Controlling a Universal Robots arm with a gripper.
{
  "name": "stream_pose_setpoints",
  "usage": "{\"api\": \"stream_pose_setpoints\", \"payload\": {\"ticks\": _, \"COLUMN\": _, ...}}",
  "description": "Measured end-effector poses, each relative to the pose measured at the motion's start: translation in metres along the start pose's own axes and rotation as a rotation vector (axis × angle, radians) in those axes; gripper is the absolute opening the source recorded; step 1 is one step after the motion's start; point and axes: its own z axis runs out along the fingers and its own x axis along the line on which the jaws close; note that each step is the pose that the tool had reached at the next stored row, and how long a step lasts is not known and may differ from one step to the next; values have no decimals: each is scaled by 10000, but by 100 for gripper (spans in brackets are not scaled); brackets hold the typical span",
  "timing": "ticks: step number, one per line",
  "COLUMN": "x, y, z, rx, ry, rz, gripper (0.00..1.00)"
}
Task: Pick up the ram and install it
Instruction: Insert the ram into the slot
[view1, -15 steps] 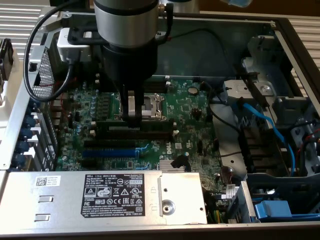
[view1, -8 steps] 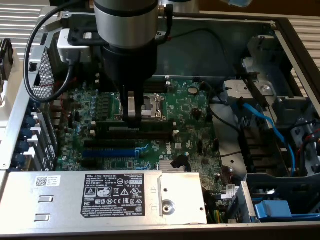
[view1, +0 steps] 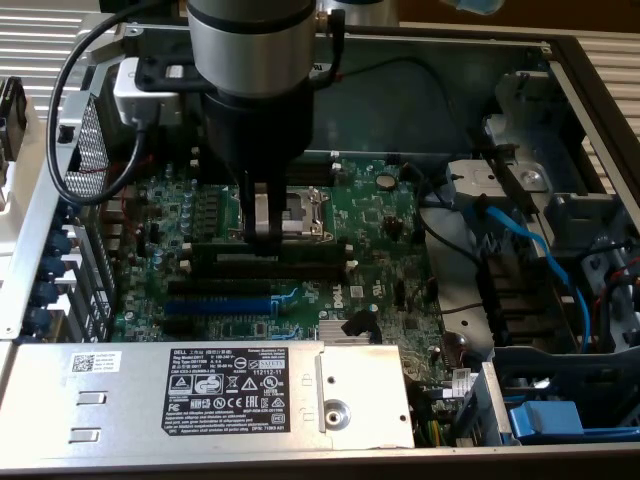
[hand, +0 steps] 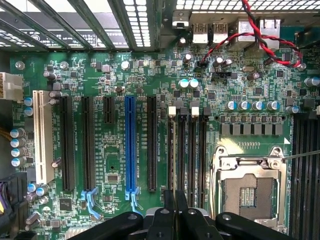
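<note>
While pinched in metal fingers (view1: 262, 228), flat ram (hand: 175, 210) upright.

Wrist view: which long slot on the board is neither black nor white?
The blue slot: it alone is blue, with black slots on both sides and a white slot at the row's end.

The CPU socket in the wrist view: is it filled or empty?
Empty. The CPU socket shows its bare contact field inside the metal frame, with no chip or cooler sitting over it.
</note>
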Motion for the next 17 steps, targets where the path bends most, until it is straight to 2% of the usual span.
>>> {"api": "stream_pose_setpoints", "payload": {"ticks": 17, "x": 1, "y": 0, "z": 2, "rx": -2, "ry": 1, "rz": -2, "gripper": 12}}
